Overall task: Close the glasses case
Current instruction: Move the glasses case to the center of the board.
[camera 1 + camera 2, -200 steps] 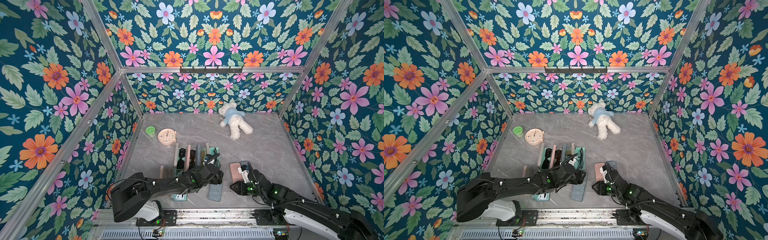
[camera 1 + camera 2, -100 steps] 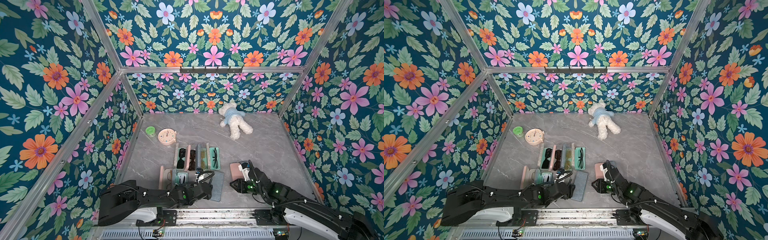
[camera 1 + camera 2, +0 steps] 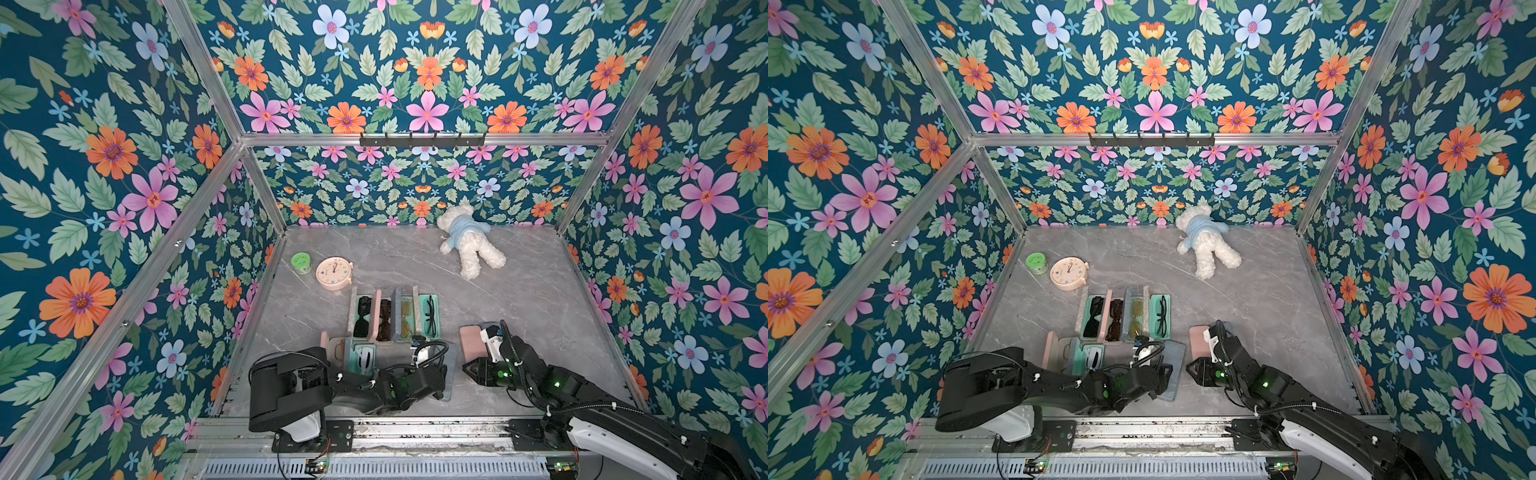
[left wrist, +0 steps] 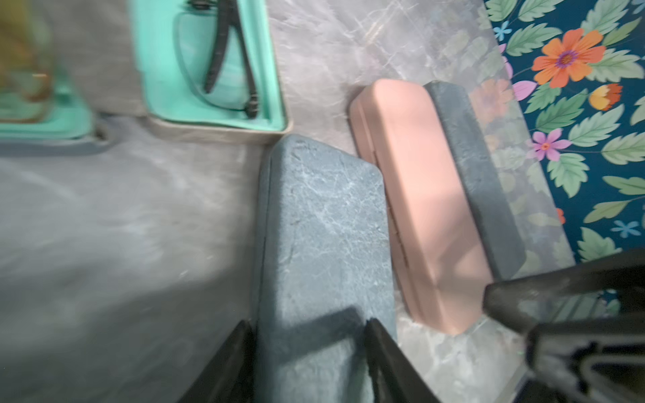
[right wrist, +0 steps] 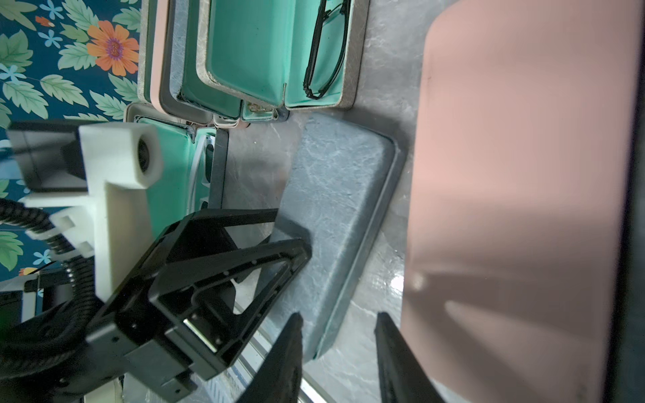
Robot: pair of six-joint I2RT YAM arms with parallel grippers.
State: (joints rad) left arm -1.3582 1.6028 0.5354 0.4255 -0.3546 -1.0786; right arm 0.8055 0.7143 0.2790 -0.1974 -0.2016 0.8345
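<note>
At the front of the grey marble table [image 3: 532, 299], between the two arms: grey-blue case [image 3: 1177, 370], lid down, lying flat, long axis toward the back wall. Lid marbled and plain.

Left gripper [image 4: 307, 324] astride its near end, jaws at a middling spread, one finger along each long side. Cannot tell if they touch it.

Right gripper [image 5: 338, 315] low beside the same case's near corner, jaws narrowly parted, nothing between them.

Closed pink case [image 3: 471, 343], plain, just right of the grey-blue one. A dark grey case [image 4: 478, 174] touches its other long side.

Behind: row of four open cases [image 3: 390, 316], mint-lined, each holding a pair of glasses. The rightmost holds black-framed spectacles [image 4: 223, 59]. Left of the left gripper, an open case with white-framed glasses [image 3: 365, 358].

Pink clock [image 3: 334, 273]: numerals on the dial, too small to read. Green jar [image 3: 301, 262]: marks on the lid, illegible. White teddy bear [image 3: 469, 245] near the back wall.
</note>
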